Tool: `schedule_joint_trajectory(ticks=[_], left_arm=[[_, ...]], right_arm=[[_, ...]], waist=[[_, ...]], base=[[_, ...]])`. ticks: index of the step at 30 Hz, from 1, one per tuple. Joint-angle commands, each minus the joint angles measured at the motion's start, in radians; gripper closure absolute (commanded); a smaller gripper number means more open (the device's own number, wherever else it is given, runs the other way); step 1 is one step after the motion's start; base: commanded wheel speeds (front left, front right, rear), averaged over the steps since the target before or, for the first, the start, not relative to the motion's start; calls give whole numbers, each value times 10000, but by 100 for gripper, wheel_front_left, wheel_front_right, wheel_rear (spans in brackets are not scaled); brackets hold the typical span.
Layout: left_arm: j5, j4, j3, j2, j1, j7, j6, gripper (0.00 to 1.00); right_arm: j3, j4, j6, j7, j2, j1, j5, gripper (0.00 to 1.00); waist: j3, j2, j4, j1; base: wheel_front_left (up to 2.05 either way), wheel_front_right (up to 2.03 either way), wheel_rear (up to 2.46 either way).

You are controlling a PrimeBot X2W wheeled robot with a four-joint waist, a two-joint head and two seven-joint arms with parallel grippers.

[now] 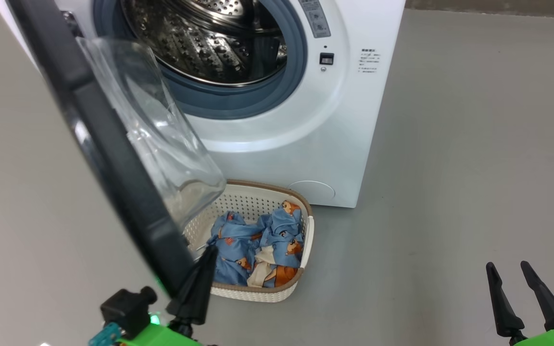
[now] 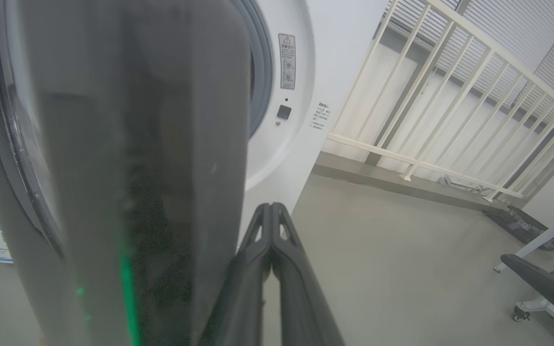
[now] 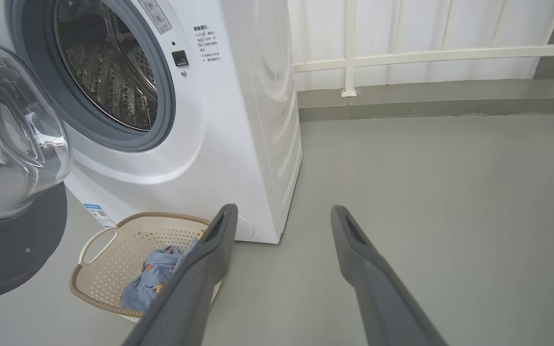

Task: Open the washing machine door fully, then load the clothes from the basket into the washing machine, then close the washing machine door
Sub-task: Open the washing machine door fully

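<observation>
The washing machine [image 1: 306, 154] stands with its steel drum [image 1: 209, 43] exposed. The washing machine door [image 1: 108, 149] is swung out toward me, its black rim running diagonally and the glass bowl [image 1: 157, 134] hanging over the basket [image 1: 253, 199]. The clothes [image 1: 258, 245], blue with bear prints, lie bunched inside the basket. My left gripper [image 1: 208, 254] is shut and holds nothing, its fingers lying right beside the door rim's lower edge [image 2: 152, 168]. Low at the right, my right gripper [image 1: 512, 274] is open and apart from everything; past its fingers are the basket [image 3: 128, 250] and clothes [image 3: 152, 283].
Grey floor [image 1: 450, 168] stretches open to the right of the machine. A white railing [image 3: 402, 53] on a low kerb runs behind it. A wheeled stand's legs [image 2: 522, 307] sit at the far right of the left wrist view.
</observation>
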Motion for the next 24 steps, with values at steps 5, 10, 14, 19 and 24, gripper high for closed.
schedule_joint_trajectory(ticks=[5, 10, 14, 19, 24], left_arm=[[227, -477, 1156, 341, 140, -67, 147, 100], [365, -871, 1569, 341, 551, -67, 230, 100], [459, -1182, 1813, 341, 813, -67, 458, 100], [617, -1398, 2193, 341, 1027, -67, 802, 100], [739, -1508, 2779, 341, 1209, -67, 1141, 100]], right_arm=[[220, -295, 29, -122, -132, -166, 24, 0], [182, -312, 29, -122, -150, -170, 34, 0], [169, -298, 29, -122, -158, -168, 42, 0], [220, -285, 29, -122, -146, -190, 43, 0], [244, -291, 29, -122, -121, -188, 35, 0]], waist=[[7, 0, 185, 0], [64, 0, 355, 0], [90, 0, 494, 0], [125, 0, 655, 0], [175, 0, 798, 0]], base=[[0, 0, 0], [0, 0, 0], [0, 0, 0], [0, 0, 0], [0, 0, 0]])
